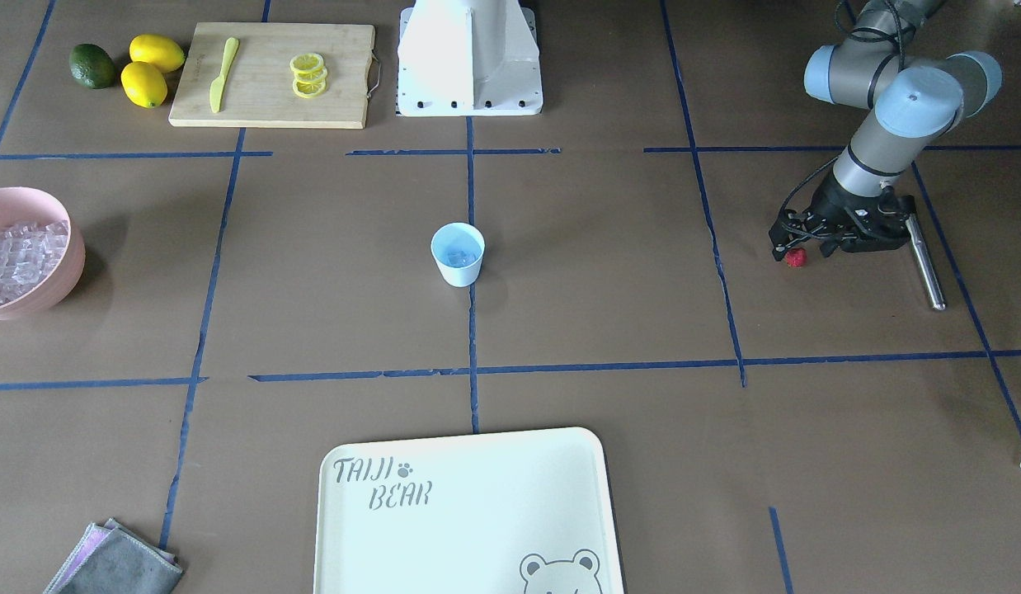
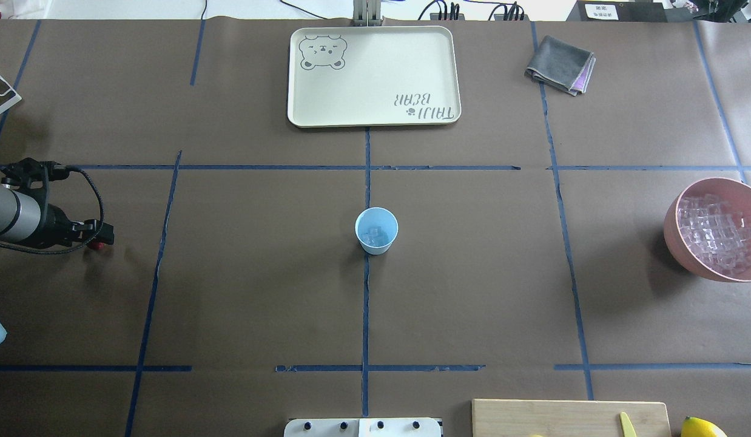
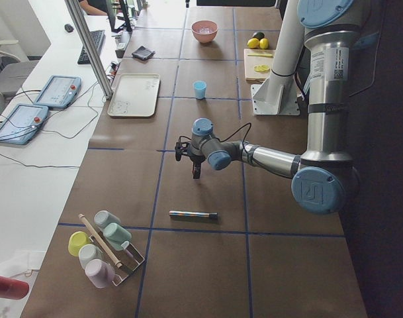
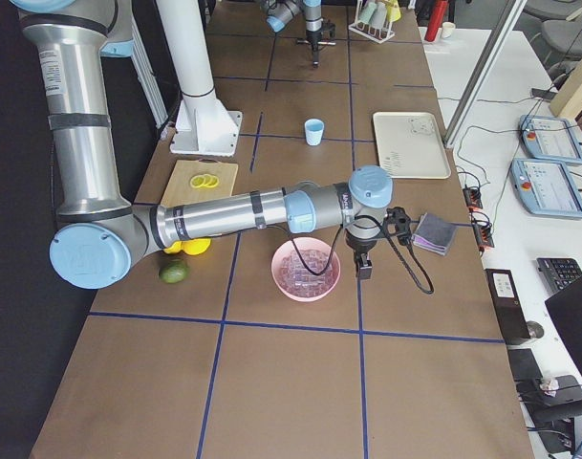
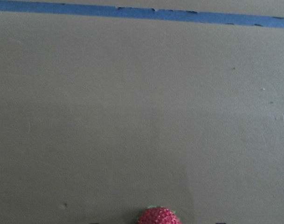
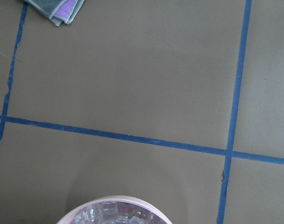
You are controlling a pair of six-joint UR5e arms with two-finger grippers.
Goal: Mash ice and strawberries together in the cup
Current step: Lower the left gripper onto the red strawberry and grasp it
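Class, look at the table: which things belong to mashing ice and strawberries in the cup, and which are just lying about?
For the job: cup, ice, strawberry, pink bowl of spare ice.
Lying about: tray, cloth, cutting board, lemons, avocado, yellow knife.

On my counter (image 1: 609,272): wooden cutting board (image 1: 263,103) with yellow knife (image 1: 223,74) and lemon slices (image 1: 308,75); two lemons (image 1: 144,84) and a green fruit (image 1: 92,66) beside it; pink bowl (image 1: 61,280); bear-printed tray (image 1: 469,511); folded grey cloth (image 1: 115,565); metal rod (image 1: 924,262)

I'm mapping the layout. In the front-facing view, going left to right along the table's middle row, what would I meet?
pink bowl → cup → strawberry → metal rod
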